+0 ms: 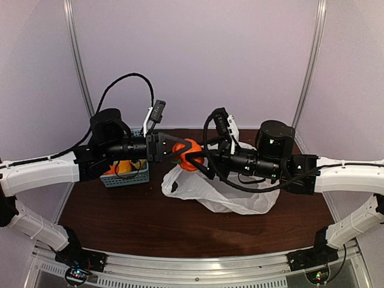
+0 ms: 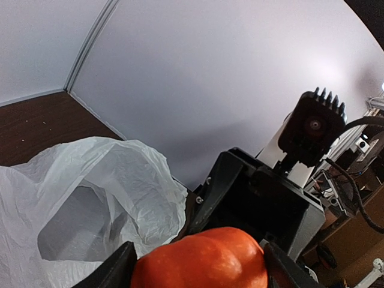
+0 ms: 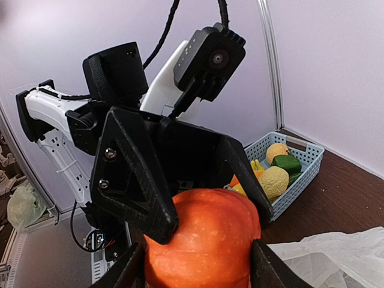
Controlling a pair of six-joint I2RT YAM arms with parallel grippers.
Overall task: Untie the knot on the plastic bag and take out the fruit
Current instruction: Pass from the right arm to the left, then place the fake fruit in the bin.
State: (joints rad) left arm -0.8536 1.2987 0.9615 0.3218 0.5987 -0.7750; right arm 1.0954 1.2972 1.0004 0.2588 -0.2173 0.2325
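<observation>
While between both end effectors, ribbed orange fruit

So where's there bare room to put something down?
The near strip of table, between the bag and the arm bases, is bare wood. A smaller patch lies right of the bag. The far middle is crowded: basket, bag, orange fruit held above.

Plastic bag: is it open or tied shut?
Open. In the left wrist view the plastic bag gapes with a wide, hollow mouth, and an orange fruit is already outside it.
</observation>
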